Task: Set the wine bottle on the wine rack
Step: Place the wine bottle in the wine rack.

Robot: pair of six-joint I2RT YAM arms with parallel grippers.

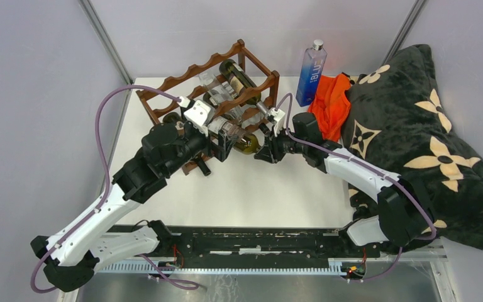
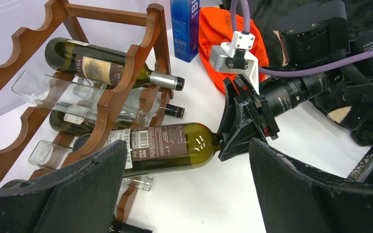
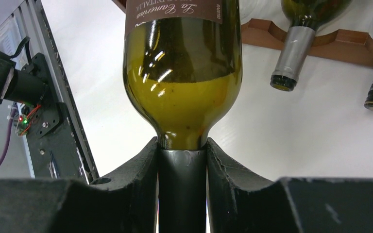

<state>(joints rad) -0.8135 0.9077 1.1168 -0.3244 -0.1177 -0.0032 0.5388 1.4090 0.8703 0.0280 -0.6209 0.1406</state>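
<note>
Right gripper [image 3: 182,160] is pinched on the neck of the wine bottle [image 3: 182,87], jaws pressed in from both sides. Left gripper [image 2: 187,167] is spread wide with nothing held, hovering over the bottle's labelled body. Bottle is laid on its side, base end passed into the middle tier of the wine rack [image 2: 121,92], shoulder and neck sticking out front. Insertion is judged in hand, mostly done — a straight push along the bottle's axis is called for next, then release of the neck.

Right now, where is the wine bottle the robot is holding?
In the top view, the wine bottle lies mid-table, its neck pinched in the right hand, its base in the middle tier of the wine rack.
</note>
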